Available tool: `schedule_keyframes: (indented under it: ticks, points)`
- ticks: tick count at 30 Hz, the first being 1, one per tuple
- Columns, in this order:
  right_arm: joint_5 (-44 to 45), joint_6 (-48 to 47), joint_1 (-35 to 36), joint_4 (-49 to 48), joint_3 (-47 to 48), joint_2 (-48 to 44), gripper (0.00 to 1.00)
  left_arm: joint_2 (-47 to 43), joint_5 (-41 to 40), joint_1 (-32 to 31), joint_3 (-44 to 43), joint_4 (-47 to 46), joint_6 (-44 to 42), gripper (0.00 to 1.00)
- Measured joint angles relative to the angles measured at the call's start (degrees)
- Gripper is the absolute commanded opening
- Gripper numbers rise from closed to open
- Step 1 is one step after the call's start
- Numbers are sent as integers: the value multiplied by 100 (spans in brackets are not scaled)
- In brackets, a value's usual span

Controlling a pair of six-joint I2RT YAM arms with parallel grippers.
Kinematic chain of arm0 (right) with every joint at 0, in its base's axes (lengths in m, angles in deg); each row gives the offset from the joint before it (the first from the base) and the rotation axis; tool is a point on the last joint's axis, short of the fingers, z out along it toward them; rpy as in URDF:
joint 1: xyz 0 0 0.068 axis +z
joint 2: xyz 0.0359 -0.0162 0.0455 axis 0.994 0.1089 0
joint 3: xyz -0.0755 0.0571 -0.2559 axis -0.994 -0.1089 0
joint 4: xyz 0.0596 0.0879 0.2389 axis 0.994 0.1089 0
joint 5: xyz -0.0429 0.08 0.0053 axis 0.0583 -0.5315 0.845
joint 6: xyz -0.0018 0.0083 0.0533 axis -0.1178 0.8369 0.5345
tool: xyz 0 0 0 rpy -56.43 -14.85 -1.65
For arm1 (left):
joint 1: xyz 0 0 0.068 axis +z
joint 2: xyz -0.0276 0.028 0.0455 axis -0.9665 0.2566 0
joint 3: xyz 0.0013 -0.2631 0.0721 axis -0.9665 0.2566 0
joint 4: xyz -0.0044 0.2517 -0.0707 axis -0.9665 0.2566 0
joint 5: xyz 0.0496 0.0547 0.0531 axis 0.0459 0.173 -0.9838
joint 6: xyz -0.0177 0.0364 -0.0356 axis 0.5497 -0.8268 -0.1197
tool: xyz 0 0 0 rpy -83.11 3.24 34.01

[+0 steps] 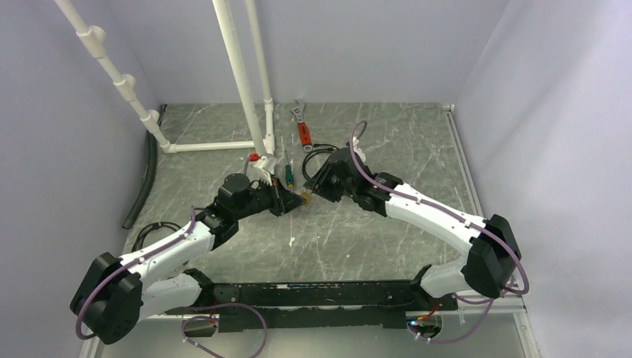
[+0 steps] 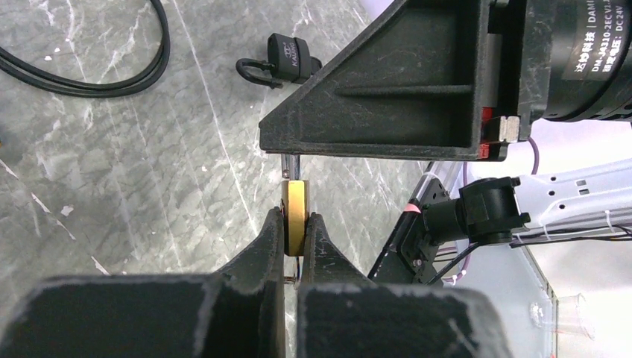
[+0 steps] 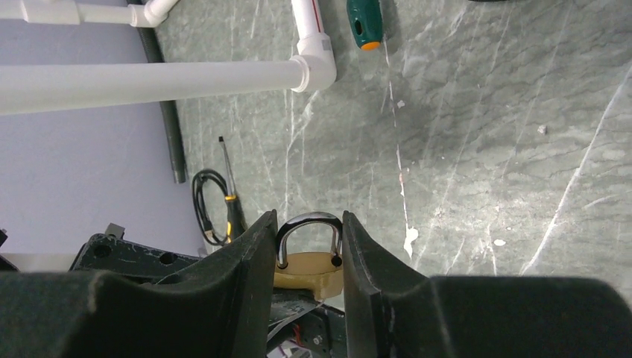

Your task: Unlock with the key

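Left gripper [image 2: 296, 216]: shut tight on the brass padlock [image 2: 297, 195] – one finger on each flat side of the lock's body.
Right gripper [image 3: 308, 218]: closed around the shackle [image 3: 328, 222], the silver loop on top of the same lock; its two fingers press on the loop from both sides.
Brass padlock: held up off the table [image 3: 484, 149] between the two grippers, which meet near the middle.
Key: I cannot tell where it is – the bottom of the lock is hidden between the left fingers.
Black padlock [image 2: 289, 58]: lying on the table past the grippers, well apart from them.
Black cable [image 2: 89, 74]: curled on the table near the black padlock.
Green-handled screwdriver [image 3: 364, 22]: lying next to the white pipes [image 3: 149, 78].
Red-handled wrench [image 1: 303, 133]: farther back on the table.
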Motion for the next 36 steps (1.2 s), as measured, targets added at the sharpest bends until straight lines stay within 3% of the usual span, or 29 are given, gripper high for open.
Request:
schedule_keyframes:
  ticks: [12, 17, 25, 27, 34, 36]
  points:
    - [-334, -544, -96, -1626, -1078, -516, 2, 197, 457, 63, 192, -730, 304, 0]
    - [-901, -734, -37, -3036, -1663, -706, 1, 192, 1176, -79, 153, -1255, 450, 0]
    - [-2037, -942, -127, -5176, -2387, -1034, 0, -190, 1655, -94, 7, -1233, 629, 0]
    - [-2170, -1021, -142, -5355, -2417, -1126, 5, -310, 1663, -114, -63, -1110, 610, 0]
    - [-2295, -1534, -157, -5069, -2437, -1692, 44, -597, 1600, -138, -173, -643, 404, 0]
    - [-2302, -1674, -162, -4970, -2455, -1825, 47, -570, 1582, -140, -173, -614, 396, 0]
